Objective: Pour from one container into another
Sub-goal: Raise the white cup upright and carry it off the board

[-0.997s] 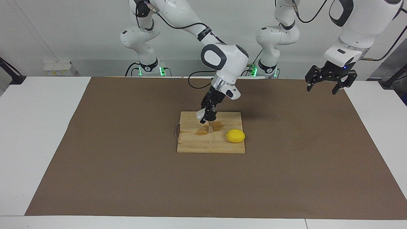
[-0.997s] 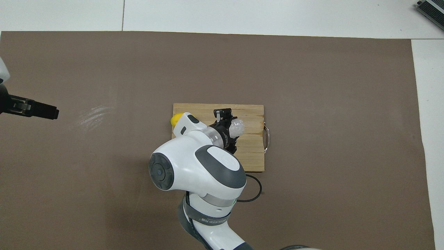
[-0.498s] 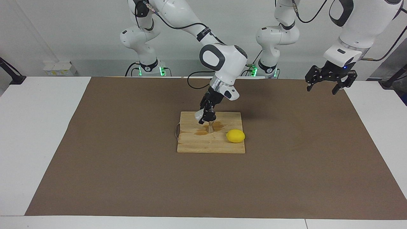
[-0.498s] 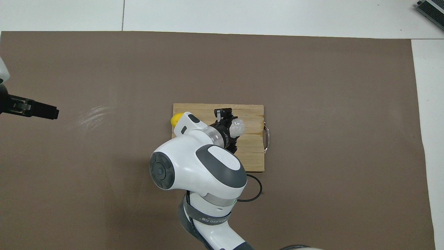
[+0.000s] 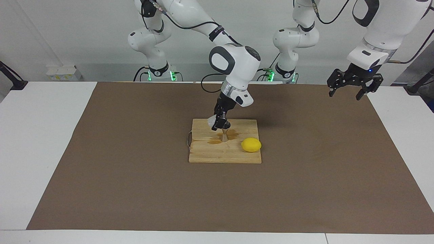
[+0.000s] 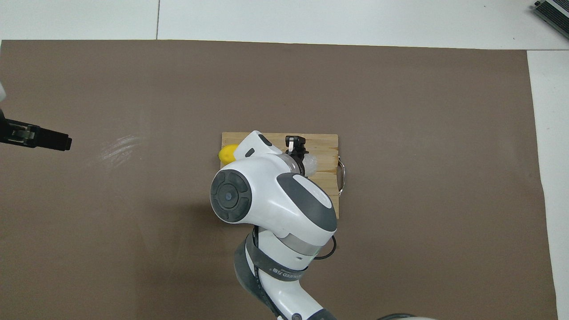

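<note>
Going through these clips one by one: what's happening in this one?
The right gripper holds a small clear glass cup tipped over a steel jigger standing on a wooden board, where a wet stain surrounds the jigger. A lemon lies on the board beside it. The left gripper waits open in the air at its own end of the table.

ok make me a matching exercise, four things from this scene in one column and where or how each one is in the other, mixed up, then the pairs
Things
1. glass cup
2. steel jigger
3. lemon
4. left end effector

States
A. open, up over the mat's side edge, waiting
B. lying on the cutting board, toward the left arm's end
C. tilted, held in the right end effector
D. upright on the board amid an amber spill

Pairs: 1-C, 2-D, 3-B, 4-A
</note>
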